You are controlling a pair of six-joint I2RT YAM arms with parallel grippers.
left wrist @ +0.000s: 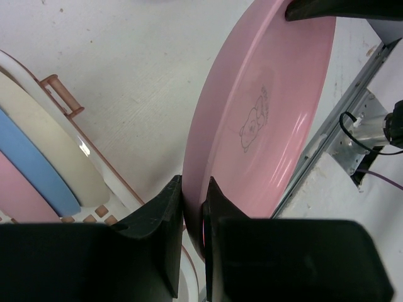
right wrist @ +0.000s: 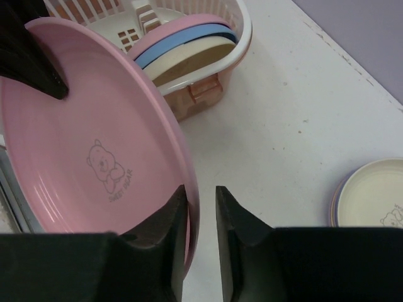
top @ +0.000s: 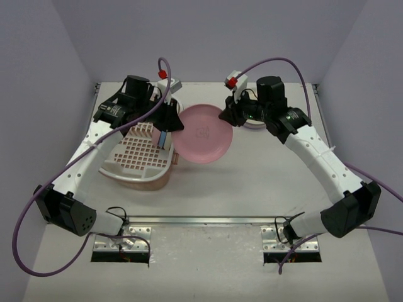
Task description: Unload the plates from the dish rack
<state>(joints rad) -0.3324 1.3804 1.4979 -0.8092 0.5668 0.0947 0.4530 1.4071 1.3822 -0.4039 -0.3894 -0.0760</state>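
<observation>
Left gripper point(left wrist: 194, 189) pinches the pink plate point(left wrist: 264, 126); right gripper point(right wrist: 200, 192) straddles its rim (slight gap showing).

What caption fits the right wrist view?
Pink round plastic bear-print plate, rim between right gripper jaws; pink-and-white oval plastic dish rack behind.

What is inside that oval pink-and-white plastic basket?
Three stand on edge in the oval pink-and-white plastic dish rack: a round pink plastic plate, a blue plate and a cream plate. Its wall covers their lower parts.
</observation>
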